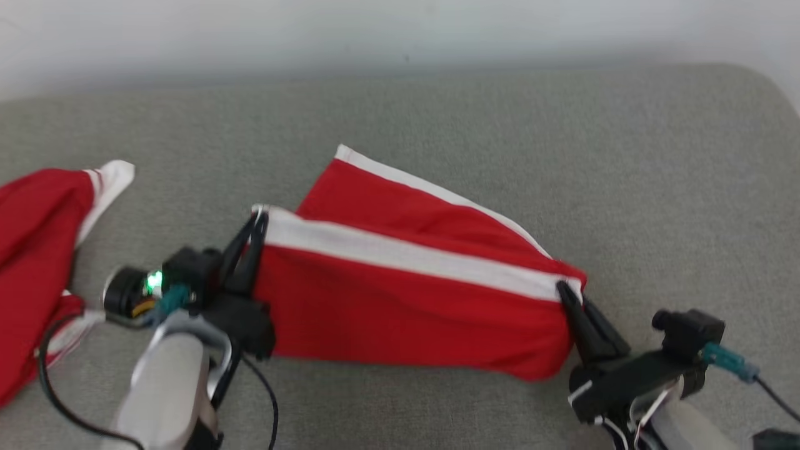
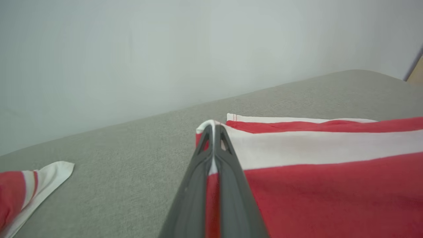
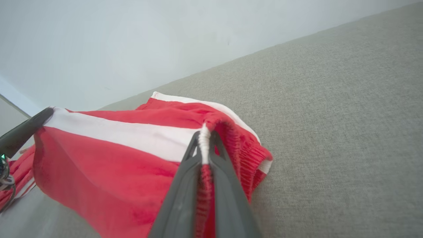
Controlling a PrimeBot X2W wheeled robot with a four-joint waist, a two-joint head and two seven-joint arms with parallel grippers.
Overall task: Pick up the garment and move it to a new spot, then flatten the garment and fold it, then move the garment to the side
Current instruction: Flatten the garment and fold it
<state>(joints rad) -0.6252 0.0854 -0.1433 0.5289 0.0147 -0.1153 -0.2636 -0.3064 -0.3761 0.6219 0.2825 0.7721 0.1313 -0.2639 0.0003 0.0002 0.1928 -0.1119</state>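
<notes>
The left end effector (image 1: 256, 219) is clamped on the white-edged corner of a red cloth garment with a broad white stripe (image 1: 400, 300). The right end effector (image 1: 564, 290) is pinched shut on the garment's gathered, ribbed opposite end. The garment stretches between the two, sagging towards the grey woven fabric surface (image 1: 594, 156) below them; whether it touches there I cannot tell. On the outer side of the left end effector, a second red and white cloth (image 1: 31, 250) lies crumpled on that surface.
</notes>
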